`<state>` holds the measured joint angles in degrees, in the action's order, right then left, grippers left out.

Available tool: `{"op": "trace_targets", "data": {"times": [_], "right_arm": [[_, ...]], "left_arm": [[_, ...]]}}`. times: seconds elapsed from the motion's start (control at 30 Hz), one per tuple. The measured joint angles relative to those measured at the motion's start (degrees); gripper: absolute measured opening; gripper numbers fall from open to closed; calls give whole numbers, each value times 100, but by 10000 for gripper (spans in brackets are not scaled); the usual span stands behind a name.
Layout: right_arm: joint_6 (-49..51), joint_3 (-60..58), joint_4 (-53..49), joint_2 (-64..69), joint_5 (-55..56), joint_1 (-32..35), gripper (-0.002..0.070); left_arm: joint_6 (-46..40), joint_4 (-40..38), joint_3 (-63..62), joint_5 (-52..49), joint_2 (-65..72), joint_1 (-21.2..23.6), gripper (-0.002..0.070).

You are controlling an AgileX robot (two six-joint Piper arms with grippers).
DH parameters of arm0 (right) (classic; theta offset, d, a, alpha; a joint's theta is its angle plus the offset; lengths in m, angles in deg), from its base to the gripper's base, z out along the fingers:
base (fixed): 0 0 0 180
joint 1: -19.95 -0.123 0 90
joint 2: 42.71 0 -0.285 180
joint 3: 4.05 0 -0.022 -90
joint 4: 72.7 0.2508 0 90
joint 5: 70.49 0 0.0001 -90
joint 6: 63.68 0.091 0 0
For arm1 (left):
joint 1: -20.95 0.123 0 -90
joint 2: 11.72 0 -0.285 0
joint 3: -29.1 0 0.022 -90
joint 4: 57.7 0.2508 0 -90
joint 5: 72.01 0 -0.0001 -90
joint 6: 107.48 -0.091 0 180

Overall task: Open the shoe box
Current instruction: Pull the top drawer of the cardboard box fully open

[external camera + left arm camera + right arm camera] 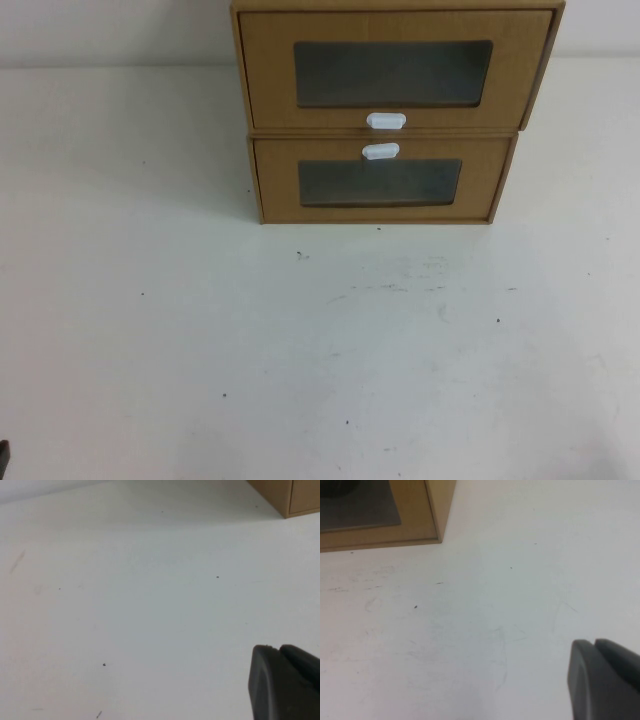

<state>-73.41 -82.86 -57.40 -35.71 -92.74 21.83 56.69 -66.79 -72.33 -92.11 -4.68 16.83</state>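
Where the high view looks down on the white table (300, 350), two brown shoe boxes stand stacked at the far side, near the middle.
- The upper shoe box (262, 70) rests on the lower shoe box (278, 180) and overhangs it slightly on both sides.
- Each front has a dark window and a small white handle. The upper handle (386, 121) and the lower handle (381, 151) sit just apart, either side of the seam.
- Both fronts look flush and closed. Contents cannot be made out through the windows.
- Bare table lies in front of the boxes, with faint scuffs (395, 289) and dark specks.

Left wrist view:
- The left gripper (281, 685) shows as a dark block over the table. Whether it is clenched or released, cannot tell.
- One bottom corner of the lower shoe box is visible, well apart from the gripper. Only open table with a few specks lies between them.

Right wrist view:
- The right gripper (596, 680) is likewise a dark block above the table, state not readable.
- The front corner of the lower shoe box, with part of its window, lies well apart from it across scuffed, unobstructed table.
- A dark rounded shape sits behind the window; what it is, cannot tell.
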Motion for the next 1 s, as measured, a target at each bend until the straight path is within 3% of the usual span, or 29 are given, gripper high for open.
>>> {"op": "trace_targets", "data": {"times": [0.63,0.7,0.87,1.0], "right_arm": [[0,0,0,0,0,0,-20],[0,0,0,0,0,0,-20],[0,0,0,0,0,0,-20],[0,0,0,0,0,0,-20]], "left_arm": [[81,-79,0,61,0,0,-6],[321,-485,11,220,0,0,-6],[1044,-2693,11,1194,0,0,-6],[1150,-3607,11,1480,0,0,-6]]}}
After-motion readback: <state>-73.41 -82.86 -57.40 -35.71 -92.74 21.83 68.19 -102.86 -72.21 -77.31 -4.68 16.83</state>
